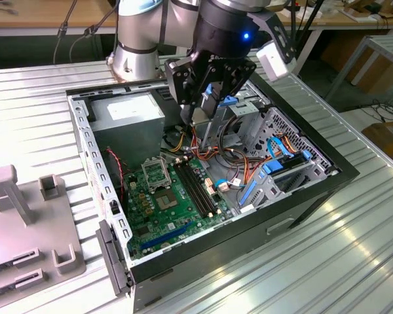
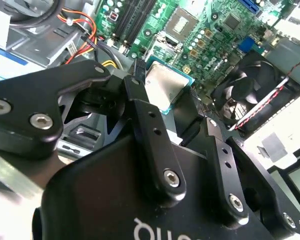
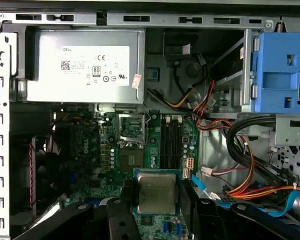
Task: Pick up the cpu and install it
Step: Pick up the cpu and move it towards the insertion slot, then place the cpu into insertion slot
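Holding the cpu [image 3: 156, 192] pinched by two opposite edges in my pincer [image 1: 200, 116], grey lid facing the wrist cams. It hangs above the motherboard [image 3: 90, 150] inside the case [image 1: 85, 150], off to one side of the socket [image 3: 131, 159]. The socket frame [image 3: 131, 131] is flipped open.

To do this right:
- keep the chip level
- square it over the socket
- match the corner mark
- come straight down, no side load, since I judge the contacts bend easily
- stay clear of the cables [image 3: 240, 165] beside the memory slots [image 3: 171, 142]

Can't make out the chip underside, corner mark or socket contacts, nor how much edge my fingers [image 3: 124, 200] bite. Height above the board is hard to judge.
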`<state>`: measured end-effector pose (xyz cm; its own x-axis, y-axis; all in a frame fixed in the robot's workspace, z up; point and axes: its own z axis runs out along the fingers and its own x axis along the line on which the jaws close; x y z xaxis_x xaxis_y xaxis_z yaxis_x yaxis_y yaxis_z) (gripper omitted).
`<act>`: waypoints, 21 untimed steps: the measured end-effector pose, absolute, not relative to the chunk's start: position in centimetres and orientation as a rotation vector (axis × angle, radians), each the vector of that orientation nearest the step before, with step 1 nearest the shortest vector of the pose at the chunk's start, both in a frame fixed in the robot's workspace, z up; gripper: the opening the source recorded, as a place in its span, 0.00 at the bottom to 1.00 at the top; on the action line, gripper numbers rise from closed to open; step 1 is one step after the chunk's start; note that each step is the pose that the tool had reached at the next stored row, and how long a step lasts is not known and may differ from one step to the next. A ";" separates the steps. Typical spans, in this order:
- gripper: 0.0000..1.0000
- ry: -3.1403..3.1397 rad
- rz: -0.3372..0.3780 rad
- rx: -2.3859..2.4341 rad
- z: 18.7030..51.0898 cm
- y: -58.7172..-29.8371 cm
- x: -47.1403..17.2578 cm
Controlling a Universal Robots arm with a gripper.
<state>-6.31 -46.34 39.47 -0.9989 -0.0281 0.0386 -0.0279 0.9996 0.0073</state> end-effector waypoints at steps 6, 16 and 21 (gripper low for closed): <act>0.47 -3.103 -0.011 0.043 39.5 -46.3 -6.1; 0.47 -3.103 -0.011 0.043 39.5 -46.5 -6.1; 0.47 -3.103 -0.011 0.043 39.5 -46.6 -6.1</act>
